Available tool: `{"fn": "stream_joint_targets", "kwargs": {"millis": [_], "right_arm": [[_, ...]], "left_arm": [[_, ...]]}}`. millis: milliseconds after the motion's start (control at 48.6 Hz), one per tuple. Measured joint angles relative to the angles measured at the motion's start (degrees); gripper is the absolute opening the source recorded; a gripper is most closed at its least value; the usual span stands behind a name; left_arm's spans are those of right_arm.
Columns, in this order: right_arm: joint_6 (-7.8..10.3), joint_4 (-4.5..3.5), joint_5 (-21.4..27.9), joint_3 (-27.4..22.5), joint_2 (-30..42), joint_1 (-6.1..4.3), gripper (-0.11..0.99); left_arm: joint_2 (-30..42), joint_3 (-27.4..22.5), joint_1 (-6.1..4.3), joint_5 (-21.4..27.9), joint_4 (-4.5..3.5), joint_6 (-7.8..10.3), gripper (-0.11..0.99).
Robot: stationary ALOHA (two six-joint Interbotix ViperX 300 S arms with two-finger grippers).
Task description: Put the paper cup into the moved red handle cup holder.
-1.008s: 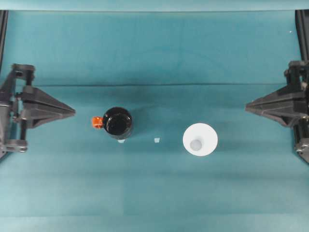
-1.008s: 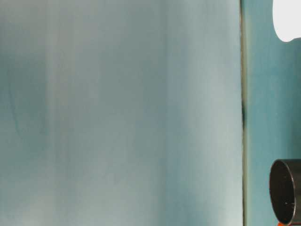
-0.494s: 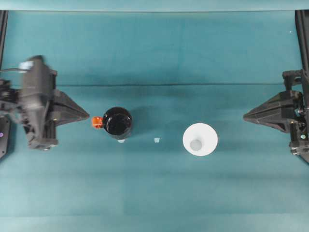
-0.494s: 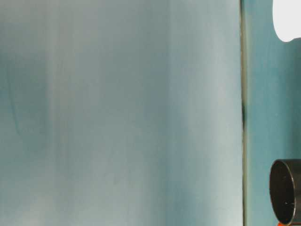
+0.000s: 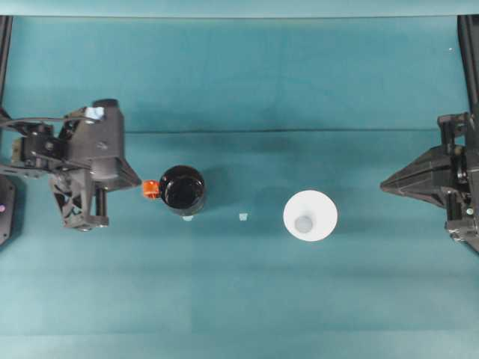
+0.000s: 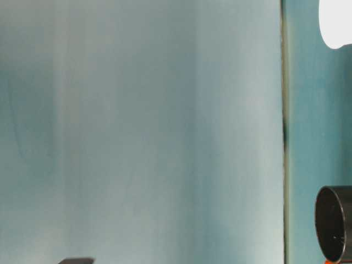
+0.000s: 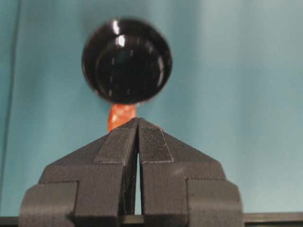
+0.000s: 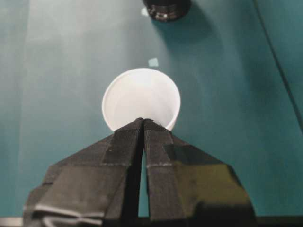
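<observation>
overhead view: the left gripper (image 5: 133, 179) has advanced from the 9 o'clock edge over the last second and its pressed-together tips now sit just beside the small orange-red handle tab (image 5: 150, 188) of the glossy black round cup holder (image 5: 182, 189). the right gripper (image 5: 389, 183) has barely shifted at 3 o'clock, well apart from the plain white paper cup (image 5: 310, 215), which stands upright right of centre. a tiny pale scrap (image 5: 242, 217) lies between holder and cup. judged from this, the holder is to be moved first; the cup is not yet touched.

table-level view: the holder (image 6: 334, 223) and the cup's white side (image 6: 335, 22) stand on the table; a dark corner of the left arm (image 6: 76, 260) has newly entered. behind is a blank pale blue-grey backdrop (image 6: 143, 126).

left wrist view: the fingers (image 7: 152, 144) are clenched on nothing, with the tab (image 7: 121, 116) at 12 o'clock just past them.

right wrist view: the fingers (image 8: 125, 139) are likewise clenched and empty, the cup (image 8: 141, 97) at 12 o'clock. the surface is a smooth teal cloth (image 8: 61, 71).
</observation>
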Motion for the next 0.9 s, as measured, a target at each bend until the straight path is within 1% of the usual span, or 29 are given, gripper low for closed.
{"fn": "stream_joint_targets", "kwargs": {"millis": [165,206,226,247,267,288,350,370,391,411,494,535,576,699,802,823,905], "right_arm": [[0.09,-0.09,0.44,0.00,0.00,0.00,-0.08],[0.09,-0.09,0.70,-0.09,0.09,0.00,-0.08],[0.09,-0.09,0.79,0.00,0.18,0.00,-0.08],[0.09,0.00,0.88,0.00,0.26,0.00,-0.08],[0.09,-0.09,0.97,0.00,0.35,0.00,-0.08],[0.09,-0.09,1.05,0.00,0.44,0.00,-0.08],[0.00,-0.09,1.14,0.00,0.70,0.00,-0.08],[0.09,-0.09,1.14,0.00,0.79,0.09,-0.08],[0.09,0.00,1.14,0.00,0.88,0.00,-0.08],[0.09,-0.09,1.14,-0.09,0.88,0.00,-0.08],[0.09,0.00,1.14,-0.09,1.14,0.00,-0.08],[0.09,-0.09,1.23,0.00,1.14,0.00,-0.08],[0.09,0.00,1.23,0.00,1.05,0.00,-0.08],[0.18,-0.09,1.23,-0.09,1.05,0.00,-0.08],[0.18,0.00,1.23,0.00,1.14,0.00,-0.08],[0.18,-0.09,1.23,0.00,1.14,0.00,-0.08],[0.18,0.00,1.23,0.00,1.14,0.00,-0.08]], "left_arm": [[0.53,-0.35,0.18,0.09,0.00,-0.09,0.04],[0.53,-0.35,0.26,0.18,-0.09,-0.09,0.07],[0.53,-0.35,0.44,0.26,0.00,0.00,0.10],[0.62,-0.35,0.44,0.35,0.00,-0.09,0.14],[0.70,-0.35,0.53,0.44,-0.09,-0.09,0.18],[0.70,-0.26,0.53,0.44,0.00,-0.09,0.23],[0.88,-0.18,0.62,0.53,-0.09,-0.18,0.41],[1.05,-0.18,0.53,0.53,0.00,-0.18,0.47],[1.14,-0.26,0.53,0.53,0.00,-0.18,0.54],[1.32,-0.26,0.53,0.53,0.00,-0.18,0.62],[2.20,-0.18,0.62,0.62,0.00,0.53,0.84],[2.64,-0.26,0.53,0.62,0.00,0.88,0.92],[3.16,-0.26,0.62,0.70,0.00,1.23,0.93],[5.10,-0.18,0.53,0.70,0.00,2.64,0.91],[7.82,-0.18,0.70,0.62,0.00,3.34,0.91],[8.53,-0.18,0.88,0.53,0.00,3.43,0.91],[10.72,-0.18,1.32,-0.18,0.00,3.87,0.91]]}}
